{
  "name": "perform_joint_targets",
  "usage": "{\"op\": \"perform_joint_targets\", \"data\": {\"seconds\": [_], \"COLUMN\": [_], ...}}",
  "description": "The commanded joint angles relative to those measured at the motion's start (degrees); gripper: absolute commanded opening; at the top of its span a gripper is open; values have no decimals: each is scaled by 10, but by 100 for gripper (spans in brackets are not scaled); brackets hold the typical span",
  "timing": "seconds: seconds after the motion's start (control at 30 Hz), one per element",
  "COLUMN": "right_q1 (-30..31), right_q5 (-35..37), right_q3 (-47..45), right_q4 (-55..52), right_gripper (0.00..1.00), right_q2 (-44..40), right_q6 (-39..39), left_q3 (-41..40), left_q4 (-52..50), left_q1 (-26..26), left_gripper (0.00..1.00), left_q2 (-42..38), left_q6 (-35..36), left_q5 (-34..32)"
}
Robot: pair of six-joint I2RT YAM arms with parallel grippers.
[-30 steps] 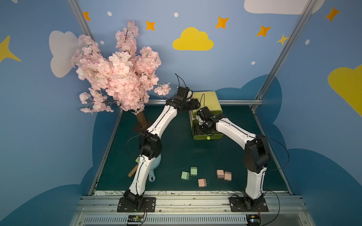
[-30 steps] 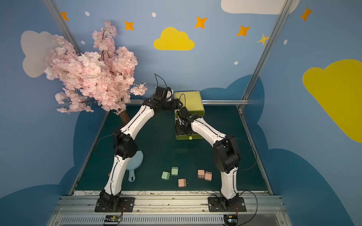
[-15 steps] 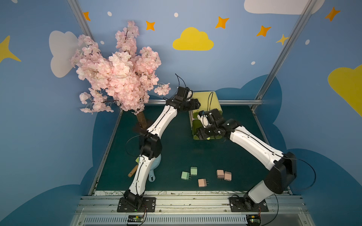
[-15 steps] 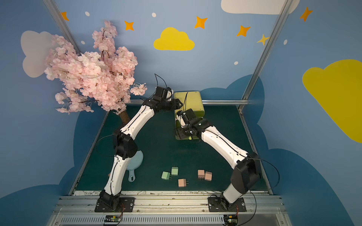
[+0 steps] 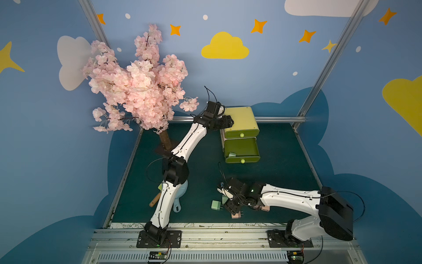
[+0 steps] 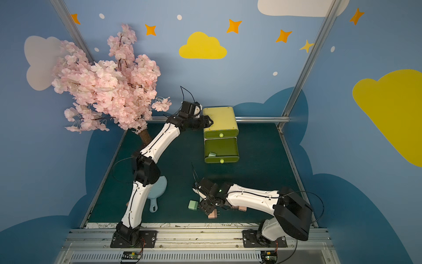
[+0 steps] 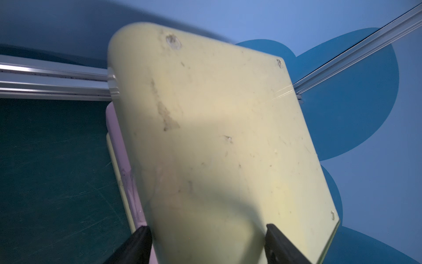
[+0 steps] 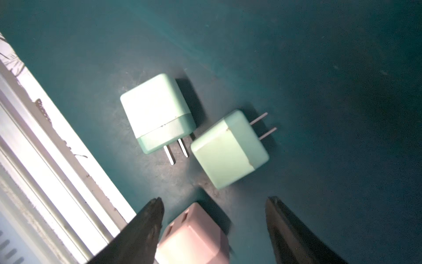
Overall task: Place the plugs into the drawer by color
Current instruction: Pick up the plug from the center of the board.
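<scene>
So far, a stored mint plug (image 5: 230, 155) lies in the drawer (image 5: 239, 115), in its middle tray, which is pulled out toward the front. The tray above is shut. The lowest one is hidden under the open tray in both top views.

Well apart from the chest, near the front edge of the mat (image 5: 205, 164), five plugs lie loose. A first mint plug (image 8: 157, 114) has its prongs just beside a second mint plug (image 8: 228, 148). A pink plug (image 8: 194, 235) sits close to them, and two more pink plugs (image 5: 265, 208) are partly covered by the right forearm. No blue plug shows anywhere. They may be in the shut top tray, but that is a guess. By that reckoning mint is a third done and pink is not begun.

The right gripper (image 8: 214, 201) hangs over this cluster with its jaws spread wide and nothing in them. The pink plug is below the gap and the second mint plug just ahead of it.

The left gripper (image 5: 226, 120) is at the drawer's left top edge. The lid edge lies between its fingers (image 7: 141, 240), and it looks clamped there to steady the chest.

A blossom tree (image 5: 137, 91) and a blue paddle (image 5: 182, 196) stand clear of the work.
</scene>
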Motion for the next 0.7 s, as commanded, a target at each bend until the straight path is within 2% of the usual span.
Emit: {"op": "perform_joint_targets", "data": {"seconds": [0.0, 0.3, 0.67], "right_q1": [3, -21, -81], "right_q5": [19, 53, 47], "right_q3": [-8, 9, -14], "right_q4": [50, 47, 46], "right_gripper": [77, 76, 75], "right_q2": [20, 78, 31], "right_q6": [20, -4, -20], "left_q3": [-6, -6, 7], "left_q4": [-35, -38, -45], "left_q1": [0, -5, -5], "left_gripper": [79, 79, 80], "left_q2": [9, 7, 12], "left_q6": [16, 21, 26], "left_q5": [-14, -20, -25]}}
